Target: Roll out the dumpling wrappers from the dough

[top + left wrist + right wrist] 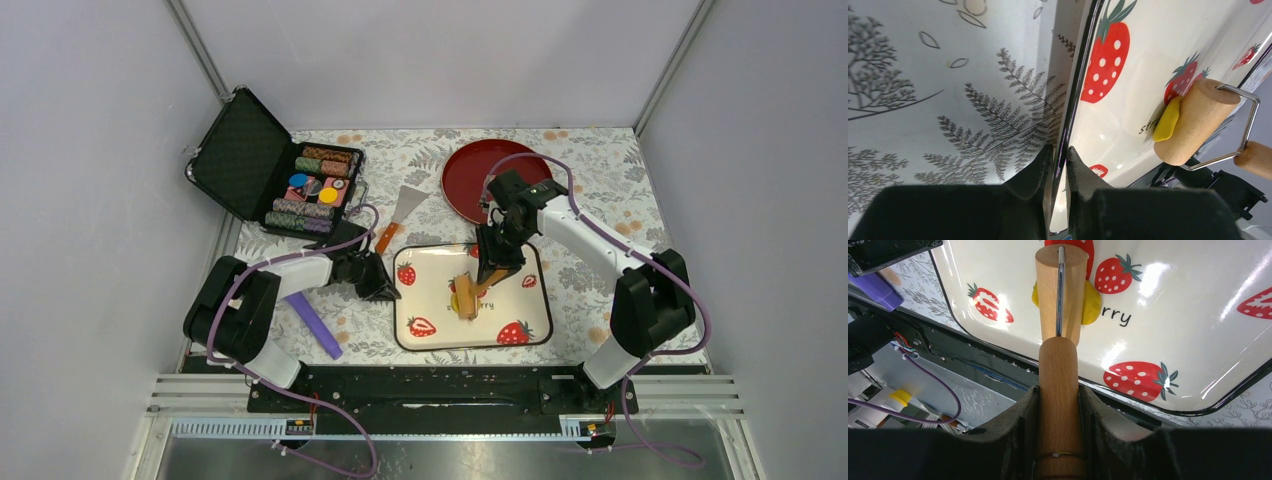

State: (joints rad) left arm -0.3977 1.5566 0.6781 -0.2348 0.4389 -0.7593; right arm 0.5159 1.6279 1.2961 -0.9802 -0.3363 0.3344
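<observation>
One dough point(1091, 302) lump lies at the centre of the single tray point(520, 305), pressed under the one roller point(1060, 290), just left of the right gripper point(1058, 390) (clamped on the roller's handle). The left gripper point(1059, 152) is clamped on the tray's left rim. The left arm is stretched low, and the right arm is bent over the tray.

Tabletop point(600, 170): floral-print cover.
Strawberry tray point(435, 295): cream, black rim, red berry prints.
Wooden roller point(467, 298): on the tray, near its centre.
Red plate point(465, 180): round, just beyond the tray's far edge.
Spatula point(398, 218): orange handle, beyond the tray's far left corner.
Chip case point(245, 150): black, lid open, well left and beyond the tray.
Purple bar point(315, 325): left of the tray, lying slanted.
</observation>
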